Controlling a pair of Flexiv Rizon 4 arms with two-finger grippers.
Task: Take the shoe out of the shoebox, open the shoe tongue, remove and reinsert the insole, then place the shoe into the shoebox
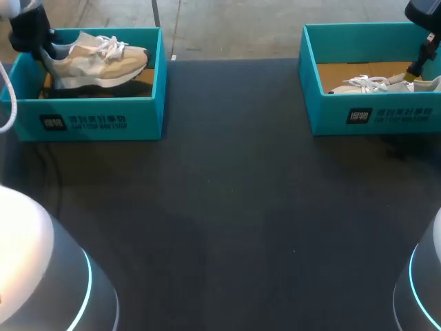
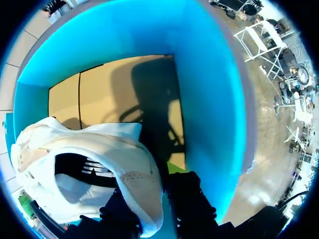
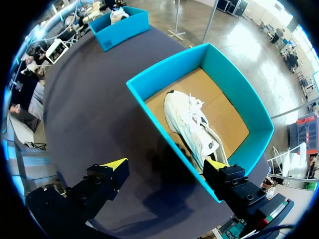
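Now left end effector (image 2: 160, 196) pinches beige shoe (image 1: 96, 61) heel inside teal cardboard shoebox (image 1: 103, 114).

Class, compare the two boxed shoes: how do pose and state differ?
The left shoe is gripped at its heel by the left gripper; the right shoe lies untouched, the right gripper open. The left shoe seems raised, wholly visible over the left box wall; the right shoe sits low, half hidden by the right box wall. Both are laced, in teal boxes.
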